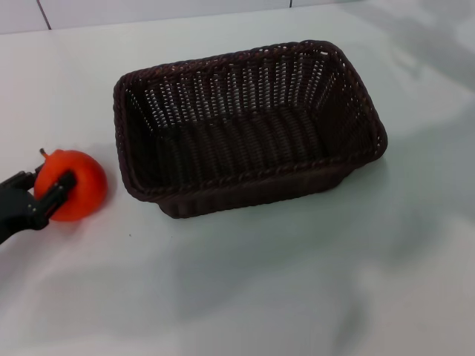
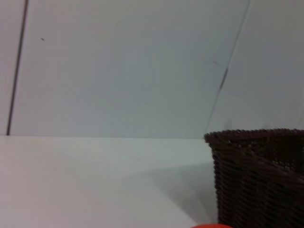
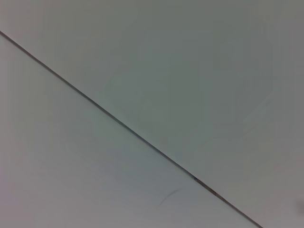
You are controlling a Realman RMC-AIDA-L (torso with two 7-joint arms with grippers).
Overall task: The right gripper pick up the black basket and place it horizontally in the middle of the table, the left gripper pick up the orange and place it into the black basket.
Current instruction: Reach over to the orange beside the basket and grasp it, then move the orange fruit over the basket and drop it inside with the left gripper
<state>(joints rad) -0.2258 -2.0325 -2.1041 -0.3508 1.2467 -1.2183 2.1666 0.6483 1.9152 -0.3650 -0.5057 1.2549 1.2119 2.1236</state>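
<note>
Your left gripper is at the left edge of the head view, its 2 fingers clamped on the orange, which sits low at the table, just beside the black basket but not touching it. The basket lies upright across the middle of the table, its long side towards you, open top up. From the left wrist you see the basket's woven wall and a sliver of the orange. Your right gripper is out of sight.
</note>
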